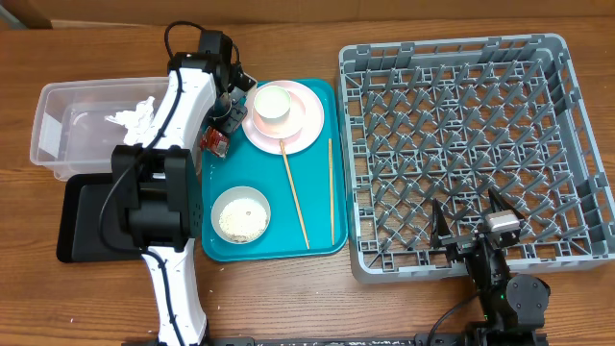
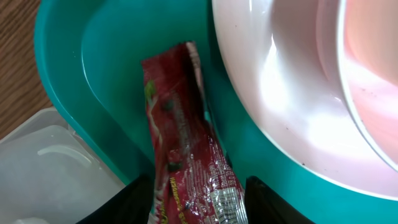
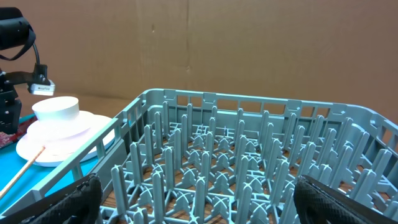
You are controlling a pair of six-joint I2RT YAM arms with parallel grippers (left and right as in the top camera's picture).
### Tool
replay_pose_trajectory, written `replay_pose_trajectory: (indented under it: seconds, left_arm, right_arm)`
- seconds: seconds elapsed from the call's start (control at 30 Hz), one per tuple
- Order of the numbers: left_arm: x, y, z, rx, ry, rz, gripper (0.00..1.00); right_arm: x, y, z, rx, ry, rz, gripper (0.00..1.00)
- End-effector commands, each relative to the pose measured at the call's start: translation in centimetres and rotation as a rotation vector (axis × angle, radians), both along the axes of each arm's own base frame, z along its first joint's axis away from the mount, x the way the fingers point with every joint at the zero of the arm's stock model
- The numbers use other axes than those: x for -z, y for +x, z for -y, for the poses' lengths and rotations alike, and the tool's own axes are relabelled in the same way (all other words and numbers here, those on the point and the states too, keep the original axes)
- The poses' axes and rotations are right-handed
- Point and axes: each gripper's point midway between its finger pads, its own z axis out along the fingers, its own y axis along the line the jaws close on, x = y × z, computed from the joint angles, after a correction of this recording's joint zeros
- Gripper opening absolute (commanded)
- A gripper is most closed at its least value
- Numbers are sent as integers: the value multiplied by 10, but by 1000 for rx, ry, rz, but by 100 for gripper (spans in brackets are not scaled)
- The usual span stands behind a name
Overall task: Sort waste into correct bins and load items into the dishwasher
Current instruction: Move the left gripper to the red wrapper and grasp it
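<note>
My left gripper (image 1: 223, 123) is at the far left corner of the teal tray (image 1: 317, 242), part open around the red sauce packet (image 1: 213, 142). In the left wrist view the packet (image 2: 186, 149) lies between both fingers (image 2: 196, 208), beside the pink plate (image 2: 298, 112). A white cup (image 1: 273, 102) stands on the pink plate (image 1: 309, 123). A whitish bowl with rice scraps (image 1: 240, 213) and two chopsticks (image 1: 294, 197) (image 1: 331, 192) lie on the tray. The napkin (image 1: 135, 115) lies in the clear tub (image 1: 58, 125). My right gripper (image 1: 468, 219) is open and empty over the grey dish rack (image 1: 461, 115).
The black tray (image 1: 86, 221) sits in front of the clear tub, partly under my left arm. The right wrist view looks across the rack's pegs (image 3: 217, 155) toward the cup (image 3: 56, 109) and the plate (image 3: 62, 146). A cardboard wall stands behind.
</note>
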Motion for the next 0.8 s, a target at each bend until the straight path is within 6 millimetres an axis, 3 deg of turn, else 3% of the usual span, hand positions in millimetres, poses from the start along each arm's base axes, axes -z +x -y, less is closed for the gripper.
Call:
replay_pose_trajectory:
  seconds: [0.0, 0.23, 0.77]
  left_arm:
    - [-1, 3, -6, 8, 16, 9, 51]
    - [0, 7, -7, 1, 12, 24, 51]
    - [16, -4, -6, -19, 2, -18, 50]
  right_arm:
    - [3, 0, 0, -1, 4, -3, 100]
    - [3, 0, 0, -1, 4, -3, 100]
    - [3, 0, 0, -1, 4, -3, 100]
